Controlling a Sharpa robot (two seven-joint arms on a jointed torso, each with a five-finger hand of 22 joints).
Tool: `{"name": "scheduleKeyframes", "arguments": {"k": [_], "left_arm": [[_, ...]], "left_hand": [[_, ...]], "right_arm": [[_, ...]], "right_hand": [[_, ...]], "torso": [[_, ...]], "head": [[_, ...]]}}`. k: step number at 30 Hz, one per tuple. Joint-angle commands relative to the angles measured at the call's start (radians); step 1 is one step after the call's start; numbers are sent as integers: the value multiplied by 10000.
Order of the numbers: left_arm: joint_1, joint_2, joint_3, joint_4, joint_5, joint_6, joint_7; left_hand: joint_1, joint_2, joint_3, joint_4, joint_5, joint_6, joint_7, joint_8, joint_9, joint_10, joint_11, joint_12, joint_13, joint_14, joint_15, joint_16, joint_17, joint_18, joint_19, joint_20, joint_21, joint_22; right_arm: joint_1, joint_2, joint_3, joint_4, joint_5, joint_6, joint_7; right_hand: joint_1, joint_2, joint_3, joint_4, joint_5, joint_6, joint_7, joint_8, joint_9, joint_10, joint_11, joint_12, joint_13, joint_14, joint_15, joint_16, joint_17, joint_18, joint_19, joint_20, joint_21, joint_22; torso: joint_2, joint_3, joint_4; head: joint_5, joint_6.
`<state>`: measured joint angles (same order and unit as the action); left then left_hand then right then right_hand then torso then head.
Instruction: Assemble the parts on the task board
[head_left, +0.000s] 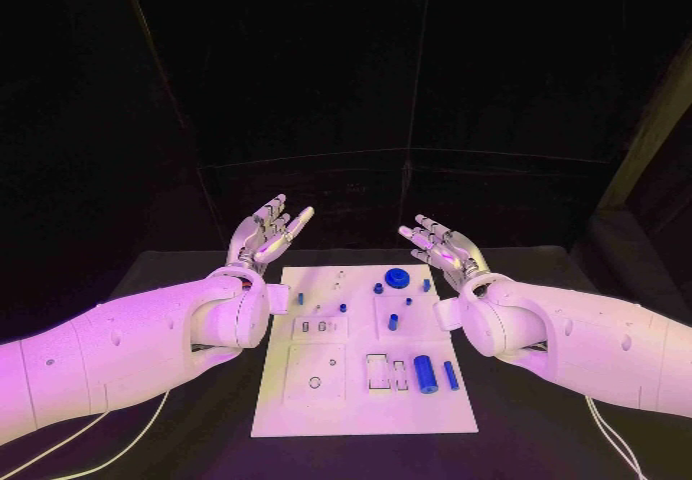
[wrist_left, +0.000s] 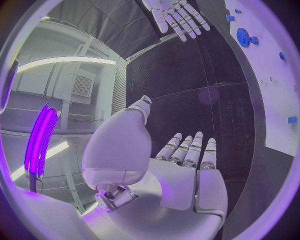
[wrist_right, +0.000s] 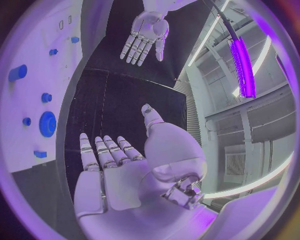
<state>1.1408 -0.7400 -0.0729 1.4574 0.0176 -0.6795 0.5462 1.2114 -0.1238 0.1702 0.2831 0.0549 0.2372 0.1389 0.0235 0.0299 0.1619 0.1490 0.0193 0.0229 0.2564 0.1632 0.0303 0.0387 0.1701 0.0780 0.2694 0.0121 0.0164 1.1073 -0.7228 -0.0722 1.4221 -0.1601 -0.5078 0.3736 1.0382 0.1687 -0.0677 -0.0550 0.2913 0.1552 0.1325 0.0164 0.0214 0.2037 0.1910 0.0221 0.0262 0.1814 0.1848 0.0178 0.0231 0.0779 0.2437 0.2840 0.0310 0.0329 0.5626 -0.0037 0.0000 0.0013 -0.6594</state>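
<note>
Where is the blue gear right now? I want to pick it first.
In the head view the blue gear lies at the far end of the task board, right of its middle, nearest the right hand, which is raised beside the board.

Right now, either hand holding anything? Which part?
Nothing held. Left hand and right hand are open, fingers apart, above the table; parts lie on the task board.

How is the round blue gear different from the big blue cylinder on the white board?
The gear is round, flat and toothed; the big cylinder is long and smooth. The gear sits at the board's far end between the robot hands; the cylinder lies on its side at the near end. Both are blue and untouched.
</note>
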Motion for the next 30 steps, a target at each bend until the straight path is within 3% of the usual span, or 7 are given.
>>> {"name": "scheduleKeyframes", "arguments": {"k": [1, 4, 7, 12, 18, 25, 30], "left_arm": [[20, 11, 9, 3, -5, 286, 307], [20, 11, 9, 3, -5, 286, 307], [24, -141, 10, -182, -11, 777, 148], [25, -285, 9, -125, -122, 1211, 161], [34, -476, 9, 59, -331, 1567, 229], [58, -865, 8, 638, -391, 1777, 105], [90, -1175, 9, 1144, -399, 1869, -31]], "left_hand": [[146, 33, -1, 72, 54, 126, 516, 78, 16, 60, 133, 49, 16, 79, 11, 63, 15, 108, 29, 94, 58, 13], [146, 69, -14, 61, 50, 230, 636, 93, 27, 136, 242, 58, 24, 217, 45, 89, 40, 113, 133, 102, 88, 36], [160, 110, -19, 50, 47, 377, 750, 110, 41, 296, 353, 76, 40, 503, 104, 146, 86, 95, 283, 121, 134, 66], [283, 394, 89, -118, 41, 1844, 1176, 394, 197, 1815, 792, 329, 184, 2639, 365, 702, 402, -116, 1783, 173, 637, 346], [434, 716, 105, -771, 19, 3814, 1214, 747, 306, 5482, 891, 931, 397, 5557, 412, 1343, 672, -100, 6020, 208, 1995, 900], [528, 915, -17, -1445, 19, 6022, 1060, 1069, 402, 7506, 487, 1231, 487, 7284, -82, 1658, 999, 149, 7762, -16, 2451, 936], [497, 992, -85, -1655, 17, 6423, 948, 1124, 394, 8043, 351, 1251, 537, 7810, -248, 1747, 1290, 150, 8278, -192, 2518, 905]], "right_arm": [[74, 54, -40, -130, -1013, 1441, -679], [96, 75, -66, -183, -1102, 1576, -747], [147, -83, -55, -650, -3763, 446, -804], [293, -95, -48, -939, -5690, 126, -898], [559, -95, -42, -1092, -7488, -4, -1204], [1054, -93, -38, -972, -9737, 302, -2047], [1337, -54, -36, -806, -11461, 669, -2860]], "right_hand": [[1455, 329, 129, -817, 110, 1156, 1495, 229, 132, 1801, 663, 306, 159, 2355, 536, 468, 222, 453, 2313, 85, 600, 310], [2108, 162, 172, -1281, 38, 2566, 1444, 486, 274, 4067, 608, 713, 324, 4650, 395, 919, 368, 632, 4006, 60, 1097, 494], [2517, 50, 269, -1580, -181, 4104, 1298, 791, 412, 6046, 360, 1148, 433, 6482, 131, 1281, 453, 887, 4988, 50, 1426, 568], [2930, -55, 535, -2011, -158, 6632, 1025, 1220, 542, 7271, 7, 1344, 373, 7687, -230, 1393, 433, 1083, 5840, -92, 1723, 557], [2911, -228, 1011, -2314, -348, 7579, 723, 1136, 457, 8365, -329, 1136, 354, 8922, -641, 1399, 502, 1071, 6781, -490, 2081, 579], [2781, -601, 1544, -2307, -443, 8329, 496, 1012, 468, 9567, -706, 918, 394, 10575, -1179, 1659, 856, 1063, 7971, -1096, 2874, 876], [2837, -920, 1719, -2301, -377, 8661, 371, 954, 472, 10103, -904, 846, 437, 11592, -1510, 2092, 1281, 1064, 8663, -1457, 3616, 1247]], "torso": [[5, 0, 1], [5, 0, 1], [43, 10, 44], [98, -4, 41], [261, -10, 98], [606, -44, 251], [852, -69, 336]], "head": [[-1, 0], [-1, 0], [-87, -63], [-87, -16], [-128, 62], [-203, 150], [-271, 212]]}}
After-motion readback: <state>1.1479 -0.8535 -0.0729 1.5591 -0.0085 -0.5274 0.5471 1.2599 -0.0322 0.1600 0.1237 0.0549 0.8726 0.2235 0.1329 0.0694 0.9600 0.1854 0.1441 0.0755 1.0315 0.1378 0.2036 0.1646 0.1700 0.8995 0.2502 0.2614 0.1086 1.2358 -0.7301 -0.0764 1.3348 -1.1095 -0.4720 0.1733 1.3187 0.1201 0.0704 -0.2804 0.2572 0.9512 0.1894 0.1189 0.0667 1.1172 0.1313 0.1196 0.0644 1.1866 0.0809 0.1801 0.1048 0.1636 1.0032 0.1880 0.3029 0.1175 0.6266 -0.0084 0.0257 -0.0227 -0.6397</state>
